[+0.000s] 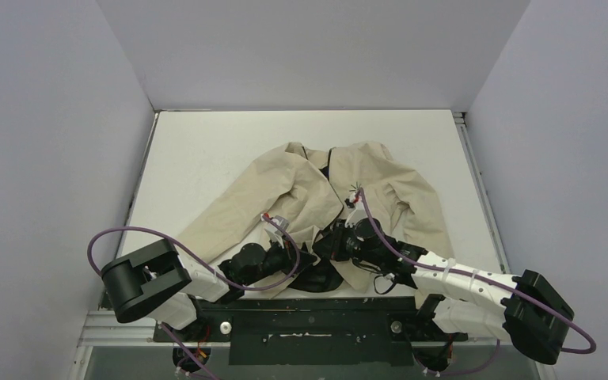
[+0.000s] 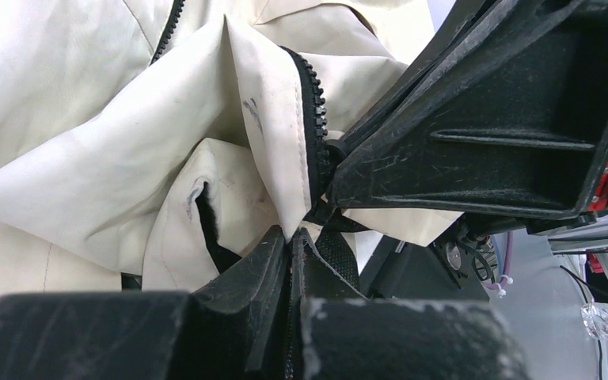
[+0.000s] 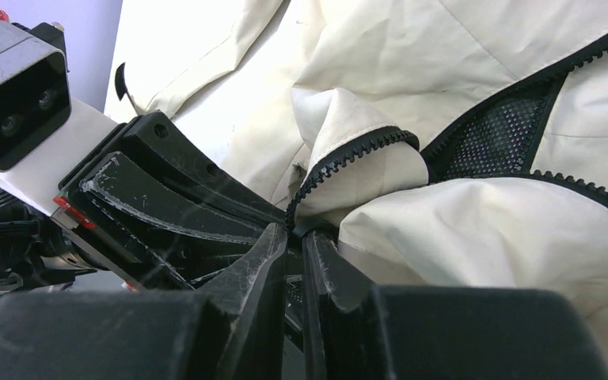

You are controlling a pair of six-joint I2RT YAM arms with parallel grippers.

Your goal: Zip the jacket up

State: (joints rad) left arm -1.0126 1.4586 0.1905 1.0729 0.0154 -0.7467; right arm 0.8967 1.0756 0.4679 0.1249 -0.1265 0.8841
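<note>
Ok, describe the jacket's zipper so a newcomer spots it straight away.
On the white table lies a large beige fabric jacket, collar at the far side. Down its open front run two black toothed zipper edges, their near ends pinched in the left tool and right tool. Unlike the dark mesh lining beside them, they carry teeth.

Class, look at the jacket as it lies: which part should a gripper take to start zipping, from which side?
Pinch the zipper tape at its hem end, coming from the near edge. The jacket lies collar away, front open, so both toothed edges end there, thin and flat. The left gripper and right gripper pinch there.
</note>
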